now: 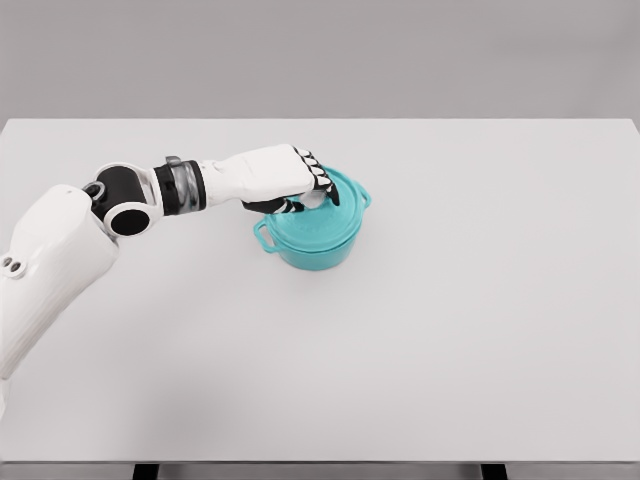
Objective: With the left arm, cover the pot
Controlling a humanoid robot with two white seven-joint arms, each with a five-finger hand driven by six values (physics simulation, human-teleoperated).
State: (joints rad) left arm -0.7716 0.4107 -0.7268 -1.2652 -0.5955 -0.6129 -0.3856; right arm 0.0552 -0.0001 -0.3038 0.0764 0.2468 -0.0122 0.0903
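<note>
Seating the lid (322,222) was our step: left hand (300,185) pinched its knob, lid on the pot (312,243), mid-tabletop nearer the far edge. Next we needed to release and lift clear.

I see a teal pot (312,238) with a matching teal lid (325,215) on a plain pale grey worktop (450,320). My left hand (285,178) is white, its fingers (322,180) banded black and white; the wrist is black and grey.
</note>
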